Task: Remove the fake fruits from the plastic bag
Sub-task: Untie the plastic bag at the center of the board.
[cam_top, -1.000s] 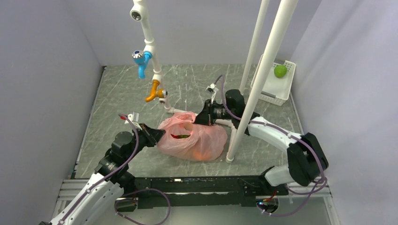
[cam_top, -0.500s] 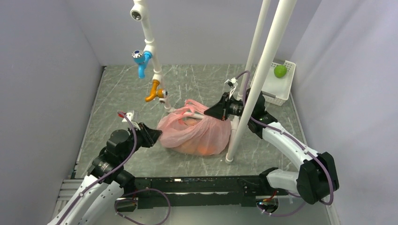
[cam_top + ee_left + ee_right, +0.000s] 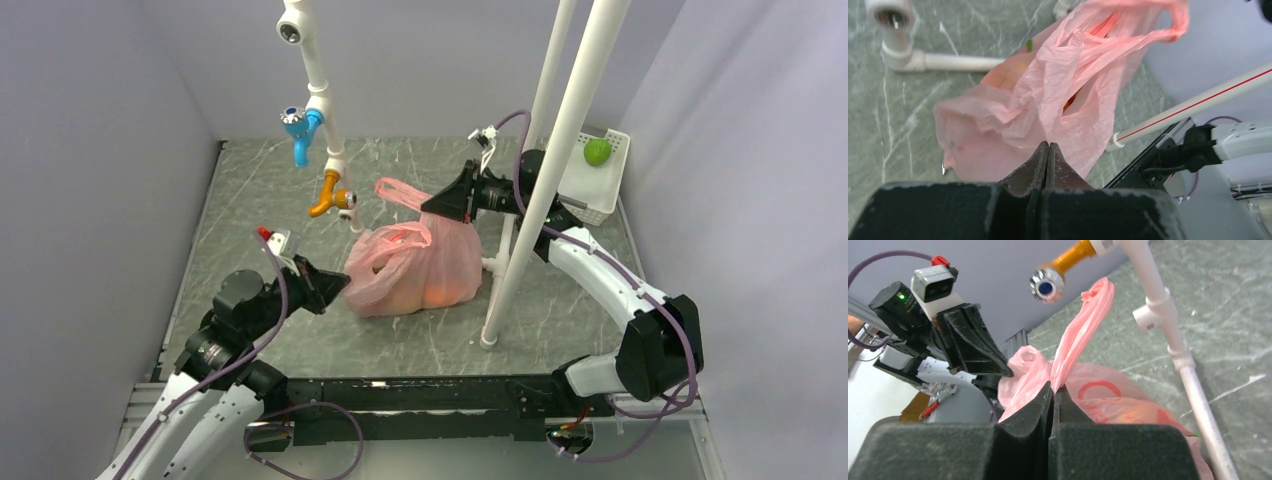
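The right tool lifted the plastic bag higher, pinching its handle; the left tool is squeezed together.

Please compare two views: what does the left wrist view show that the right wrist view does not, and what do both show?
Only the left wrist view: a white part of the right arm and a white pipe's open end. Only the right wrist view: the orange tap and the right gripper, shut on the handle of the plastic bag. Both: that pink bag and the shut left gripper beside it.
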Robot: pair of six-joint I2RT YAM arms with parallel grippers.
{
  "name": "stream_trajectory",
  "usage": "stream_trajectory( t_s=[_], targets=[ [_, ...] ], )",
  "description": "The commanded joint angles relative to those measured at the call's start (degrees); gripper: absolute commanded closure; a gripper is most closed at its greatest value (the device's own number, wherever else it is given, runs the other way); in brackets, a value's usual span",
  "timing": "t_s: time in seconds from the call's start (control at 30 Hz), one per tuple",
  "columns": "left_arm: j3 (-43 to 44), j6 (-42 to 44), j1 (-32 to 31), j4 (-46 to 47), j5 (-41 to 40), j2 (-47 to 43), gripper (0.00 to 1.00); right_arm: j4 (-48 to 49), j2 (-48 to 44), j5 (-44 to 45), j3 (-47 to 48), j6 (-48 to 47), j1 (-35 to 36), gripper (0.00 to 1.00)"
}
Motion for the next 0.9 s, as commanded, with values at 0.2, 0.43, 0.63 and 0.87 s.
stream_trajectory(
  t_s=[0.2,0.43,0.63,0.87],
  targets=[
    [8.66,0.94,0.01,0.89,-5.46,-2.72,1.00,6.96,3.31,-4.03,10.46,3.07,-0.01,1.00],
    [9.54,1.78,0.03,-7.79,-6.06,-3.55,0.53,6.13,2.07,-3.99,0.38,0.19,0.50,0.77],
    [17.67,5.51,0.01,-12.40,-0.45,1.94,0.37,-1.72,-1.29,-2.62,-2.99,-5.19,1.67,0.64],
    [22.16,6.93,-0.76,-8.58,7.71,8.16,0.35,-8.08,-5.21,-0.53,-3.55,-8.08,2.36,0.61]
  ],
)
